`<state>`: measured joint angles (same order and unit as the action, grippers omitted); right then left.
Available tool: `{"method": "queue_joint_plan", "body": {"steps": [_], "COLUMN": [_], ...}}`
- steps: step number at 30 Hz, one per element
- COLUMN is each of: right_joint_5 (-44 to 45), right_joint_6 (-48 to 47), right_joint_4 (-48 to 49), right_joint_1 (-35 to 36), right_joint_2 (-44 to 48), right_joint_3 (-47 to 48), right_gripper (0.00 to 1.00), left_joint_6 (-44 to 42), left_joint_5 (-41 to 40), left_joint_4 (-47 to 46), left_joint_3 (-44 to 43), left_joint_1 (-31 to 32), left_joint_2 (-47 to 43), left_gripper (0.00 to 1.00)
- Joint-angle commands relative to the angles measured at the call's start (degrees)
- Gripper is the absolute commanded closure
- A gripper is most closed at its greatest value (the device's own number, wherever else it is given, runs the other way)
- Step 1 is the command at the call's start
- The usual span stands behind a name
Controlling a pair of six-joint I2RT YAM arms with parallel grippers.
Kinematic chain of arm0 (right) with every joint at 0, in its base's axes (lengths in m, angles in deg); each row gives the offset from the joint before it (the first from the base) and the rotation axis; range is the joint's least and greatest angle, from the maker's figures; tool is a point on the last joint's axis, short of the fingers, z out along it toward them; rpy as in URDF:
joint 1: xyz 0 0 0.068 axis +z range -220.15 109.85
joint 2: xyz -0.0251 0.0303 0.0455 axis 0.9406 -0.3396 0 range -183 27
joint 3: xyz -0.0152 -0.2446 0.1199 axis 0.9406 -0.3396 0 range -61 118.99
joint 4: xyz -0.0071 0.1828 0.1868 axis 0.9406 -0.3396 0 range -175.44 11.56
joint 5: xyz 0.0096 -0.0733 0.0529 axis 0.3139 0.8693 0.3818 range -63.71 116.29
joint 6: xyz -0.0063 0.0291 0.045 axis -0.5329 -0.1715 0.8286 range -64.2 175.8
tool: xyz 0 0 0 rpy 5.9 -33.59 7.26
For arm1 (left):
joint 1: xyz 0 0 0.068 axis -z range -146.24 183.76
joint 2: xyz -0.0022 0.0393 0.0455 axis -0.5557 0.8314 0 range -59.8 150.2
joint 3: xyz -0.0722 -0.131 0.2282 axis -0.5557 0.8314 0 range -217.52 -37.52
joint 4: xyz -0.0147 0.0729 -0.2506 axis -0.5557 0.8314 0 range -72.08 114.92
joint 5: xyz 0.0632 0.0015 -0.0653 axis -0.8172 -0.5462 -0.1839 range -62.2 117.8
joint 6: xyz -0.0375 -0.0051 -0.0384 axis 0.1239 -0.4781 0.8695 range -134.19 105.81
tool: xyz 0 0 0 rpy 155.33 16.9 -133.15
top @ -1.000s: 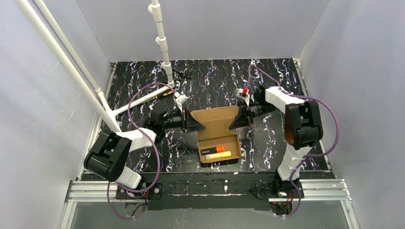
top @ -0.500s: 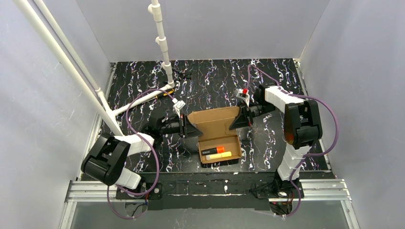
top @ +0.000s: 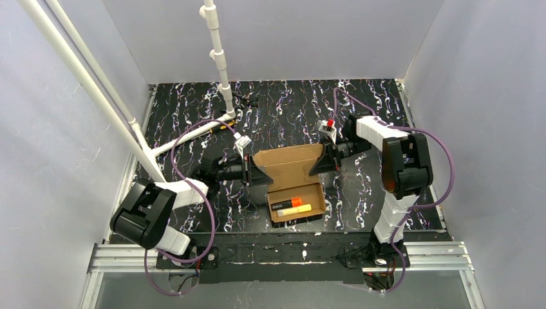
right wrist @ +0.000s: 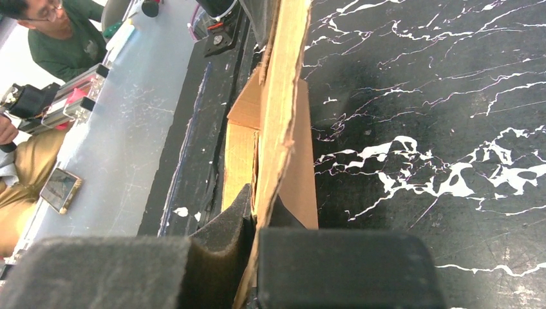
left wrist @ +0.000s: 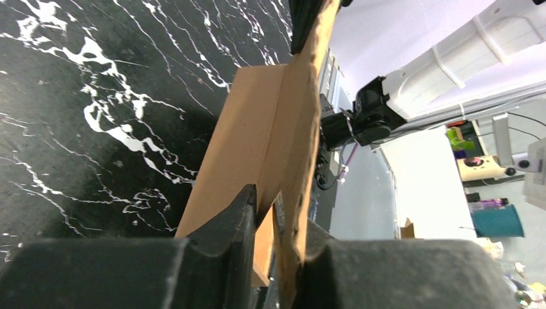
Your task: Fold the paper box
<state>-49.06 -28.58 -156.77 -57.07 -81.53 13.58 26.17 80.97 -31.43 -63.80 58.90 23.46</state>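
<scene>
The paper box (top: pixel 291 162) is brown cardboard, standing in the middle of the black marbled table. Its lid is raised behind the open tray (top: pixel 317 193). My left gripper (top: pixel 256 170) is at the lid's left edge. In the left wrist view the gripper (left wrist: pixel 267 196) is slightly open on the paper box (left wrist: pixel 257 129), with the side flap between the fingers. My right gripper (top: pixel 320 164) is at the lid's right edge. In the right wrist view that gripper (right wrist: pixel 257 201) is shut on the cardboard edge (right wrist: pixel 280 96).
An orange-and-black marker (top: pixel 287 203) and a yellow marker (top: pixel 295 210) lie in the tray. A white pipe frame (top: pixel 221 64) rises at the back left, with one pipe (top: pixel 190 136) lying on the table. Grey walls close in three sides.
My left gripper slid a little toward the near side along the lid's left edge, closed on the flap and is now opening slightly. The right gripper and the box have not moved.
</scene>
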Motion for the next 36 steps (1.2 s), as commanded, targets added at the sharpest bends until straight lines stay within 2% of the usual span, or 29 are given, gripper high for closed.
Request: {"method": "queue_joint_plan", "body": {"steps": [1,13,16,18,23,27,32,34,36], "right_joint_5": [-1.2,0.6,2.2,3.3,5.2,6.6,8.2,9.7,12.4], "right_joint_6": [-2.9,-3.1,-2.9,-2.5,1.4,3.6,4.3,7.9,13.5], "right_joint_4": [-2.9,-2.9,-2.8,-2.5,-0.8,0.7,0.8,4.0,9.8], "right_joint_1": [0.4,0.4,0.2,0.0,-0.2,-0.2,0.1,0.5,1.1], "right_joint_2": [-0.4,-1.4,-1.7,-2.2,-3.4,-4.2,-4.5,-3.9,-2.4], "right_joint_3": [2.0,2.6,3.1,3.5,5.6,7.5,8.8,8.3,7.0], "right_gripper": [0.99,0.99,0.99,0.99,0.96,0.97,0.96,0.95,0.94], "left_joint_6": [0.6,4.0,5.0,4.7,1.3,0.7,1.7,1.5,0.4], "left_joint_5": [-3.1,-5.8,-6.6,-7.5,-12.1,-14.8,-10.8,-9.6,-9.2], "left_joint_4": [-0.4,-0.1,1.1,3.0,11.8,14.7,14.7,14.7,14.8], "left_joint_3": [-1.3,1.0,1.3,1.3,0.3,0.0,-2.1,-3.1,-4.1], "left_joint_1": [-1.2,-3.6,-4.2,-4.5,-5.7,-6.3,-6.4,-6.4,-6.4], "left_joint_2": [-0.3,-7.3,-10.0,-12.3,-17.4,-19.2,-14.6,-12.8,-11.2], "left_gripper": [0.81,0.6,0.45,0.4,0.21,0.02,0.02,0.02,0.07]}}
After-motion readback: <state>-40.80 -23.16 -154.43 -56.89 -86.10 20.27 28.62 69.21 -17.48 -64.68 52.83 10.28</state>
